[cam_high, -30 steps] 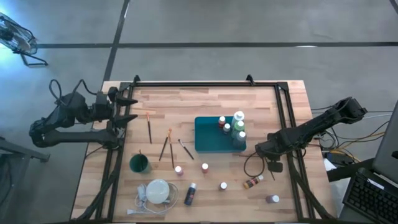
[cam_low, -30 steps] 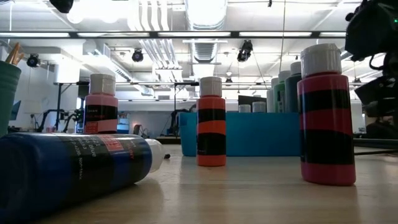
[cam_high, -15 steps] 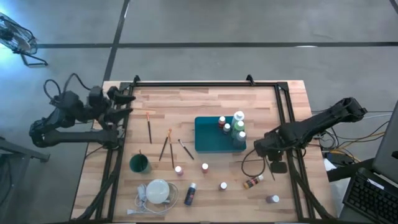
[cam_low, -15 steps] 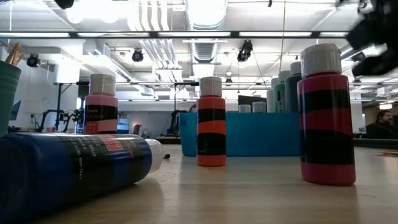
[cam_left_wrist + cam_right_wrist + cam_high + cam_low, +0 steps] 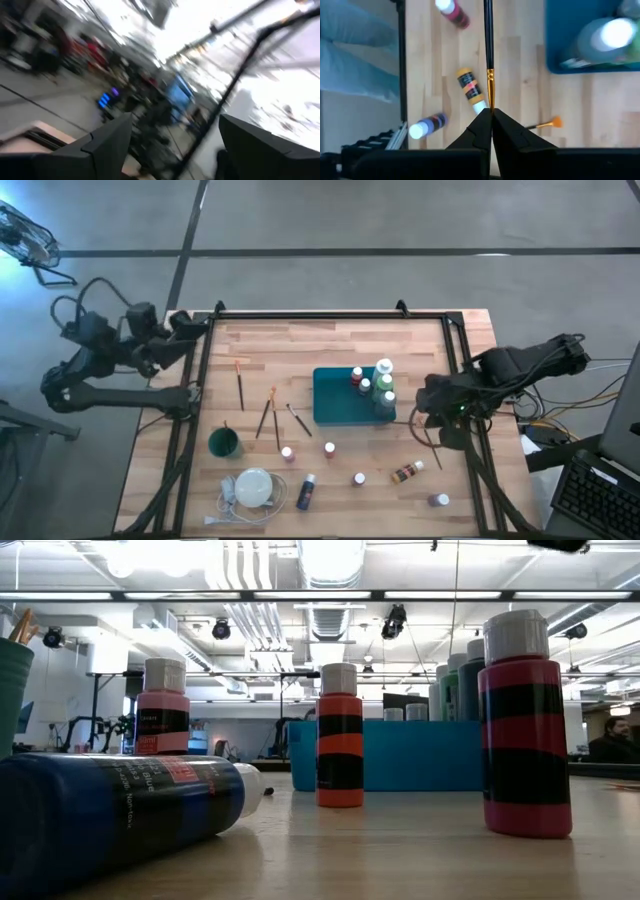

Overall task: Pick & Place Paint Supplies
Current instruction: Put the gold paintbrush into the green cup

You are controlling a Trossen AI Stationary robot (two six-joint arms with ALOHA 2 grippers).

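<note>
My right gripper (image 5: 491, 114) is above the table's right side (image 5: 428, 415), shut on a thin brush (image 5: 488, 40) with a dark handle and a gold ferrule. The teal tray (image 5: 335, 412) holds several white-capped bottles (image 5: 383, 388). Loose bottles stand or lie on the near table (image 5: 407, 472) (image 5: 307, 492) (image 5: 339, 735). More brushes (image 5: 266, 418) lie left of the tray. A green cup (image 5: 224, 443) has brushes standing in it. My left gripper (image 5: 188, 330) is raised at the table's far left corner, open and empty (image 5: 175, 125). My right gripper pinches the brush at the near end of its gold ferrule (image 5: 490, 97), just at the fingertips. The fingers slant down from above and the brush sticks out sideways from them, about level. The dark handle (image 5: 432, 448) points out to the left of the fingers; its far end leaves the wrist picture.
A white round disc with a cord (image 5: 255, 487) lies at the near left. A black frame (image 5: 330, 313) rims the table's far and side edges. An orange-tipped brush (image 5: 546, 122) lies near the tray. Bare wood is at the far middle (image 5: 330, 345).
My right gripper has risen well above the table, staying shut on the brush and tipping less steeply downward. The brush has come up with it. My left gripper has gone up and a little toward the table's left edge and has rolled about its own line, staying open.
</note>
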